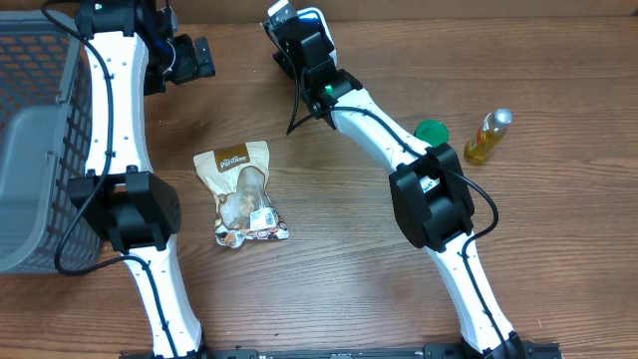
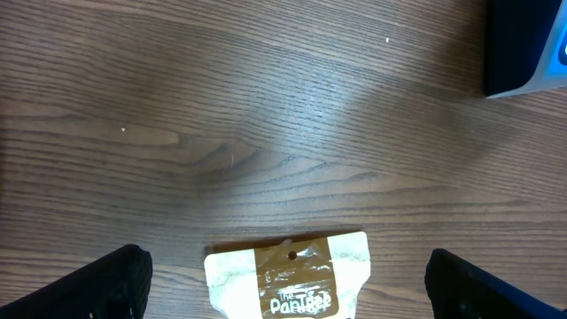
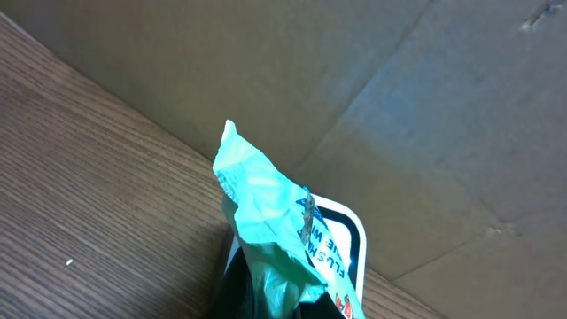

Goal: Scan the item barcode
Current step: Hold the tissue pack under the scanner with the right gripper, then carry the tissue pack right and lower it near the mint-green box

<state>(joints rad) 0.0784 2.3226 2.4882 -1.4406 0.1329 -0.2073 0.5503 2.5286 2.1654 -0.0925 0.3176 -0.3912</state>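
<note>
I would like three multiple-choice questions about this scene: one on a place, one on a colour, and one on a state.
1. Where does the grey plastic mesh basket stand?
A) at the wooden table's left edge
B) at its right edge
C) at its centre

2. What colour is the small round lid beside the yellow bottle?
A) red
B) green
C) blue

3. How is the left gripper?
A) shut on a cloth
B) open, holding nothing
C) shut on the bottle

Answers:
1 A, it fills the overhead view's left side.
2 B, it shows plainly green.
3 B, its fingers stand wide apart.
</note>
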